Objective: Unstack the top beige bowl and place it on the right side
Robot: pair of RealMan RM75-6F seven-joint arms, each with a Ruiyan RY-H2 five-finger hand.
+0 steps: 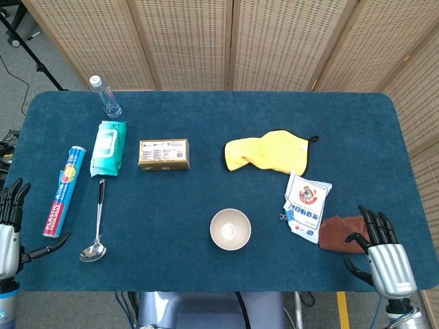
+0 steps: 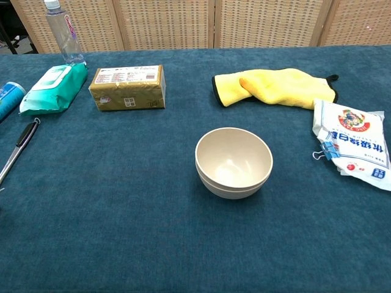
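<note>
Still nested, the beige bowls [image 2: 233,162] sit upright near the front edge of the table [image 1: 206,185], about midway along it, the top bowl's rim just above the lower one's. Neither hand touches them. At the front right corner the right hand [image 1: 381,253] hangs with fingers spread and empty, its fingertips over the brown cloth [image 1: 337,233]. By the front left corner the left hand [image 1: 8,233] is also empty with fingers apart. Right of the bowls lies a white pouch [image 2: 353,143] with a blue clip; behind it, a yellow cloth [image 2: 275,86]. Toward the left edge lie a box [image 2: 127,87], wipes [image 2: 52,87], a ladle [image 1: 97,223], a tube [image 1: 64,190] and a bottle [image 1: 105,96].
</note>
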